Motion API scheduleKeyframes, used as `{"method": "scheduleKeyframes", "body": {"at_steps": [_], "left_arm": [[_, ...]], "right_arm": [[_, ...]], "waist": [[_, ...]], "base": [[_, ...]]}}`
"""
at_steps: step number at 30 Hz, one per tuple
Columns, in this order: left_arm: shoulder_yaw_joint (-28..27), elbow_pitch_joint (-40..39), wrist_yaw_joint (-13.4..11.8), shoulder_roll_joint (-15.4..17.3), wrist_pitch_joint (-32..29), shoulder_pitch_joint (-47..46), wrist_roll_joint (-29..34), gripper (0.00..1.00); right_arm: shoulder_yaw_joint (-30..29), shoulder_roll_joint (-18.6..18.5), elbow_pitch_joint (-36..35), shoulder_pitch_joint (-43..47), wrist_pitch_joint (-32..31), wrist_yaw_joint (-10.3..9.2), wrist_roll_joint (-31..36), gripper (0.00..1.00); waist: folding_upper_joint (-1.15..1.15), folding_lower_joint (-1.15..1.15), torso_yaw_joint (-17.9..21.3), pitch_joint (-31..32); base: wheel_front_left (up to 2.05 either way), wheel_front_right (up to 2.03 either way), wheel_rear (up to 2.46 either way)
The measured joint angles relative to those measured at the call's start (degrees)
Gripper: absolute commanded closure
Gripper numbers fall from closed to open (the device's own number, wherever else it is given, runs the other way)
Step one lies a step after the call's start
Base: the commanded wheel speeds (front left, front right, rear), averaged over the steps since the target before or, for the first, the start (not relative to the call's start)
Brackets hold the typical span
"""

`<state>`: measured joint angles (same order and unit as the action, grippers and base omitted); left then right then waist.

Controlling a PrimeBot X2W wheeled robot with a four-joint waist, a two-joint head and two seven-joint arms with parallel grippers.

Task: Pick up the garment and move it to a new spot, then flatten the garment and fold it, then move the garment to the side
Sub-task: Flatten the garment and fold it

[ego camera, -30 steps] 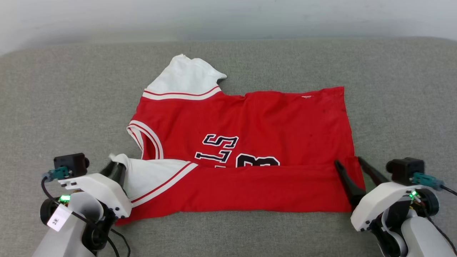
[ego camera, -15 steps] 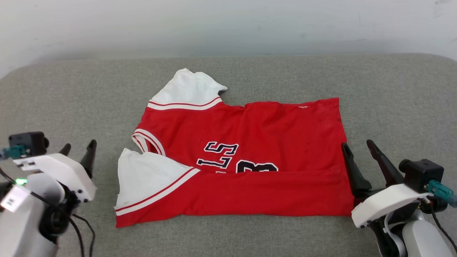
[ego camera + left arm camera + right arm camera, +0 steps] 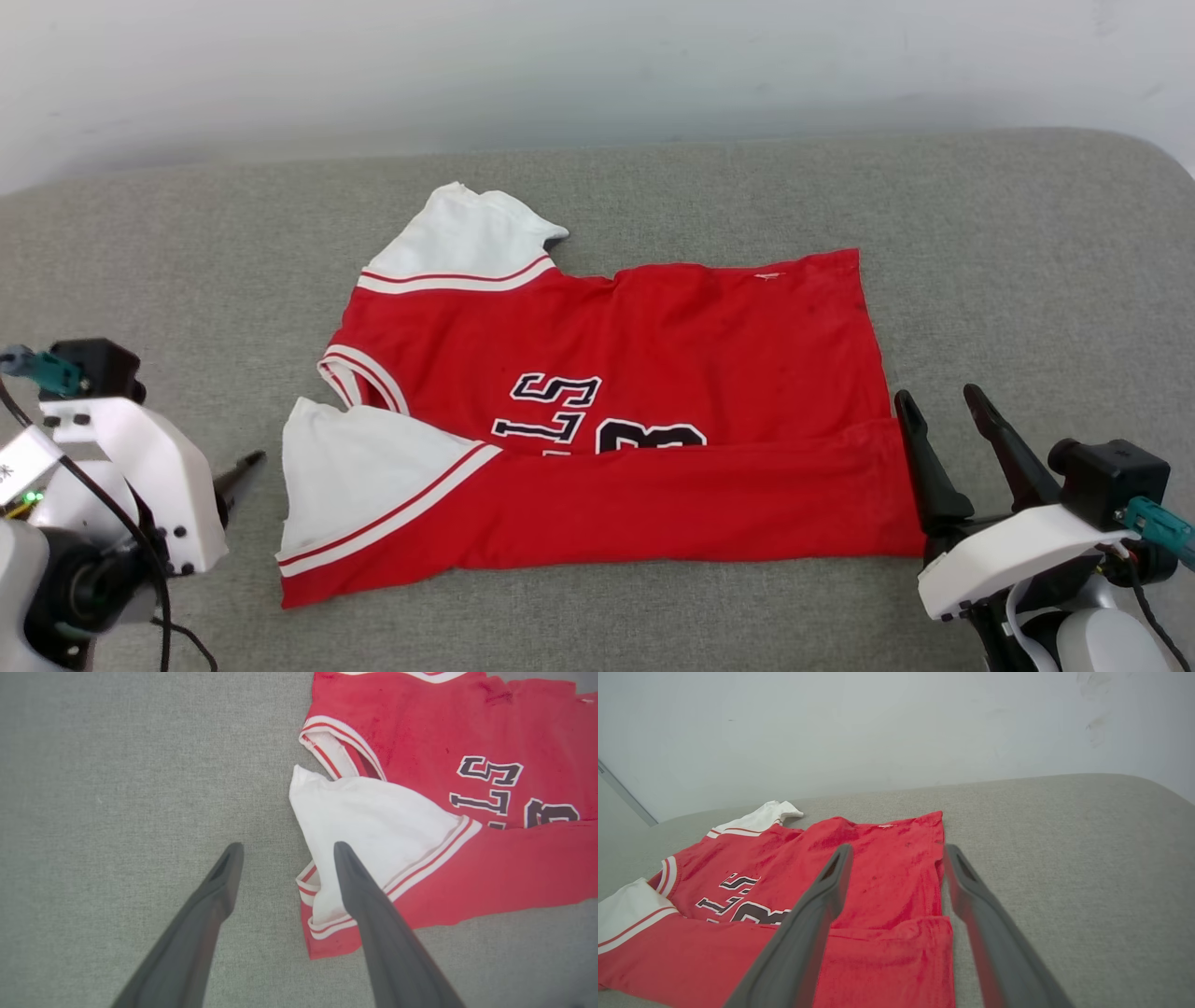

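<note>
Folding step: the red T-shirt lies on the grey cushion between the left jaws and right jaws, near edge already turned over. Both stand wide open, empty. The next move likely calls for gripping its near-left corner.

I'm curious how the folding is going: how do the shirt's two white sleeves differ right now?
The far sleeve sticks out past the red body of the garment onto the grey cushion; the near sleeve lies folded in with the near strip that covers part of the print. The far sleeve's trim runs nearly level in the head view; the near sleeve's slants. Both are white with red-striped trim.
</note>
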<state>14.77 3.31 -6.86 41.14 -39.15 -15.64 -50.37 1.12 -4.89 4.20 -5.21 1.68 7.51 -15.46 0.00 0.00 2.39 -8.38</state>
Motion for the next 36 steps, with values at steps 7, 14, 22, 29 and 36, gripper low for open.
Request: {"method": "scheduleKeyframes", "body": {"at_steps": [7,14,22,29,36], "left_arm": [[1.49,-0.30,-2.25,-0.94,-3.13,4.10,-1.92,0.00],[3.12,3.25,-1.76,-3.77,-2.70,5.95,-2.82,0.00],[4.00,6.88,0.36,-6.57,-1.48,4.61,-3.98,1.00],[3.07,6.27,1.29,-7.98,3.39,4.48,-3.64,1.00],[1.63,-0.31,-0.59,-5.89,6.12,5.89,-1.32,1.00]], "right_arm": [[0.18,0.75,-0.10,-0.13,-0.12,0.00,-0.20,0.00],[-0.21,0.97,0.68,-0.39,-0.13,0.00,-0.71,0.00],[-1.60,-0.12,1.80,-0.94,-1.99,0.00,-2.88,0.00],[-3.90,-2.88,3.08,-0.18,-12.89,0.00,-5.71,0.00],[-2.69,-7.14,1.99,0.62,-29.03,0.00,-9.31,0.00]], "waist": [[0.00,0.00,1.46,-1.71],[0.00,0.00,2.30,-2.95],[0.00,0.00,2.20,-3.63],[0.00,0.00,1.91,-2.96],[0.00,0.01,1.43,-3.11]], "base": [[0.00,0.00,0.00],[0.00,0.00,0.00],[0.00,0.00,0.00],[0.00,0.00,0.00],[0.00,0.00,0.00]]}}
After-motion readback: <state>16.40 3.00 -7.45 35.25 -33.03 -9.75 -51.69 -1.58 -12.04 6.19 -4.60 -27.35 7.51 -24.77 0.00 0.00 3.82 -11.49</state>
